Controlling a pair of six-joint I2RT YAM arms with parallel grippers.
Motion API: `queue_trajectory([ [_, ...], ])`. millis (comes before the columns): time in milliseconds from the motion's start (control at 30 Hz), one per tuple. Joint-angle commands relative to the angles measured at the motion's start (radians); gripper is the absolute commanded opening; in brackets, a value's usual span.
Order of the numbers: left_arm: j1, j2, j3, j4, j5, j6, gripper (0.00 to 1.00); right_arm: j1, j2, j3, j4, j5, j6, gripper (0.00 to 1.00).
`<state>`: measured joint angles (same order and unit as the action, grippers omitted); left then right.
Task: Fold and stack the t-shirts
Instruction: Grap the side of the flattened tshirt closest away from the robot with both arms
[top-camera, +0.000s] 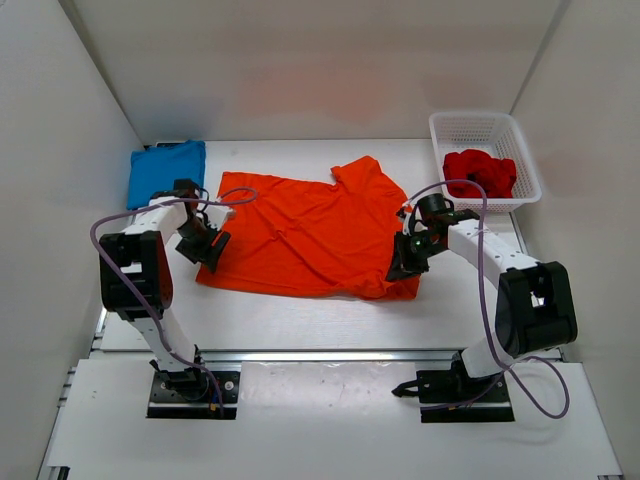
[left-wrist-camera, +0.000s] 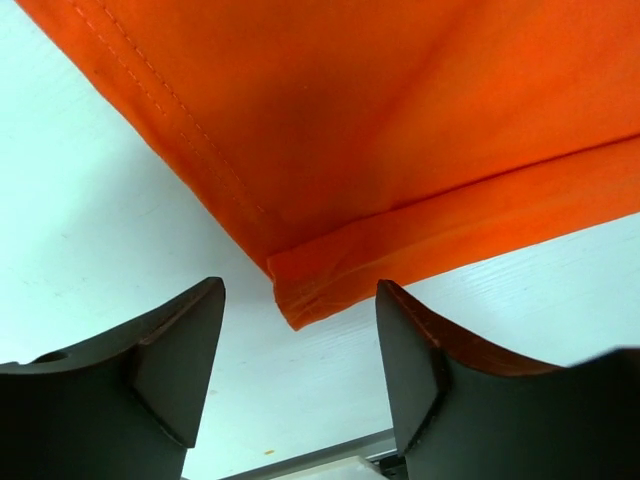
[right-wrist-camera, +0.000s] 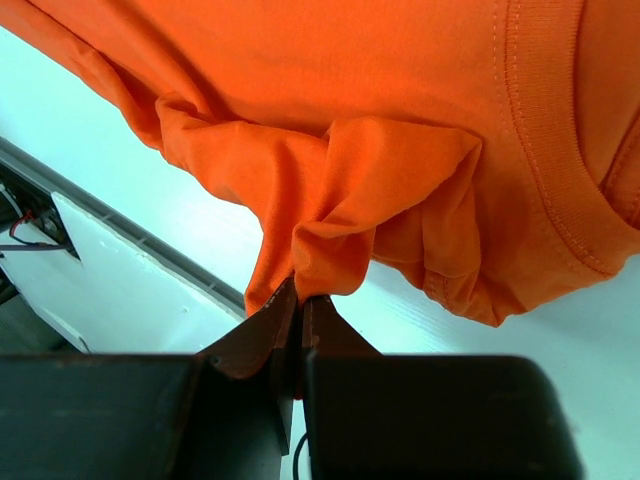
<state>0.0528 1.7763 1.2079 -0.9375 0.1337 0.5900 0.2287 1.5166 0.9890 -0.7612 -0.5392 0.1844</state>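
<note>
The orange t-shirt (top-camera: 310, 235) lies spread over the middle of the desk (top-camera: 300, 320), not yet folded. The blue t-shirt (top-camera: 167, 170) sits as a flat bundle in the upper left of the overhead view. The red t-shirt (top-camera: 480, 172) is heaped in the basket (top-camera: 470, 125) at the upper right.

My left tool (left-wrist-camera: 300, 287) stands released, its jaws apart and holding nothing. In its wrist view the shirt's hemmed corner lies flat on the desk just ahead of the gap between them. My right tool (right-wrist-camera: 298, 300) is clenched on a bunched fold of the orange cloth at the shirt's lower right edge, and the fabric there is gathered and lifted off the desk.

I judge the step in hand to be laying the shirt out flat for the first fold. To do it well I would smooth that crumpled right side before letting go. I would draw it gently outward, because a hard pull could drag the free left corner out of line.
</note>
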Motion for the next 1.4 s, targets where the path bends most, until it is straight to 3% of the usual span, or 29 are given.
queue_trajectory([
  [0, -0.002, -0.011, -0.007, 0.012, 0.003, 0.014, 0.71, 0.009, -0.042, 0.003, 0.011, 0.004, 0.007, 0.0],
  [433, -0.01, -0.005, -0.053, 0.006, -0.017, 0.001, 0.56, -0.02, -0.065, -0.023, 0.016, -0.005, 0.009, 0.0],
  [633, -0.007, -0.014, -0.013, -0.015, -0.005, -0.042, 0.27, -0.015, -0.065, -0.026, 0.013, -0.005, 0.001, 0.0],
  [800, -0.011, -0.029, -0.005, -0.043, -0.031, -0.029, 0.15, -0.022, -0.061, -0.021, 0.014, -0.005, 0.003, 0.0],
  [867, -0.007, -0.034, -0.007, -0.047, -0.046, -0.027, 0.02, -0.02, -0.061, -0.018, 0.011, -0.007, -0.006, 0.0],
  [1167, 0.018, -0.144, 0.019, -0.018, -0.095, -0.065, 0.0, -0.137, -0.064, 0.134, 0.017, -0.011, -0.008, 0.0],
  [1367, 0.022, -0.186, 0.035, 0.092, -0.103, -0.173, 0.0, -0.135, 0.054, 0.302, 0.016, -0.024, -0.045, 0.0],
])
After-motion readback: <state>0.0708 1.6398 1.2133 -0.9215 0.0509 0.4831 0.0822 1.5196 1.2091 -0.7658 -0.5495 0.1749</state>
